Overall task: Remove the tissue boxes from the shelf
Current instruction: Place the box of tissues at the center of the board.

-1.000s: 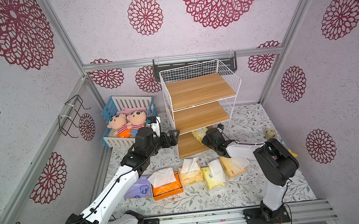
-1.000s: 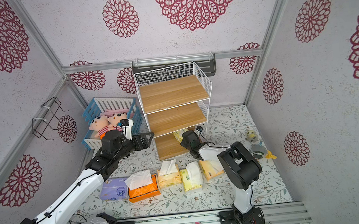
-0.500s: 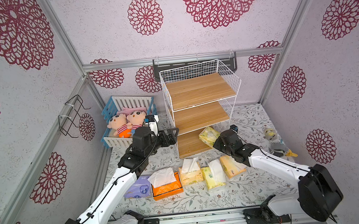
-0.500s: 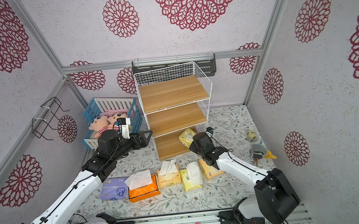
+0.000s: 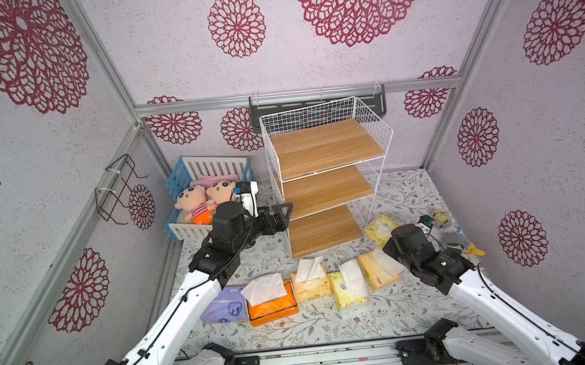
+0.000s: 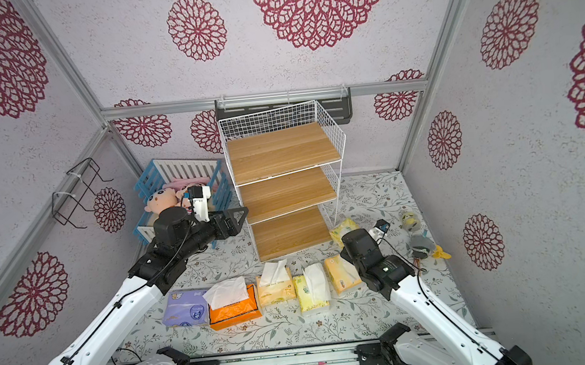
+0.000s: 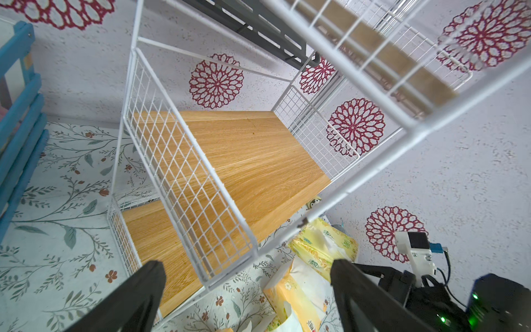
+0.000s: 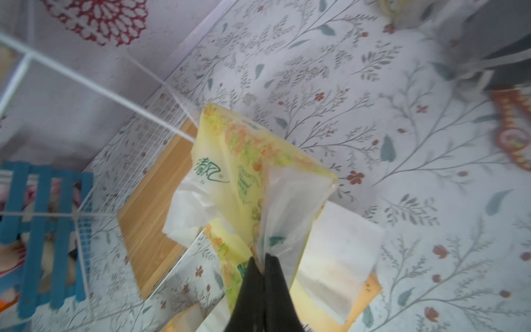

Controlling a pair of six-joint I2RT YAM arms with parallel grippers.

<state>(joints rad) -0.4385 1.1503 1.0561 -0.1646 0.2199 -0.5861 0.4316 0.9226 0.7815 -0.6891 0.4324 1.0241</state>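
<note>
Right gripper (image 8: 262, 263), with its two thin black fingers, is squeezing tight on a thin white bit at the top of a soft pale yellow tissue pack with green writing (image 8: 238, 172); I cannot tell if that bit is wrap or tissue. The pack is dangling just beside the right front corner of the tall white wire shelf with three light wooden boards (image 5: 325, 191), down by its bottom board. All three boards are showing bare in both top views, so this is looking like the last pack coming away. Five more packs are lying in a row in front of the shelf: a lavender pack (image 5: 222, 309), an orange pack (image 5: 272, 306), a cream pack (image 5: 310, 286), a yellow-green pack (image 5: 345, 290) and a yellow pack (image 5: 378, 274). The left gripper (image 7: 247, 266) is standing wide open with nothing in it, just beside the shelf's left wire side. I am thinking the right arm should be going slowly, because such a small pinch could be slipping or tearing. It should be steering the pack clear of the shelf's wire leg, lowering it in front of the shelf next to the yellow pack, and letting go only when the pack is resting flat.
</note>
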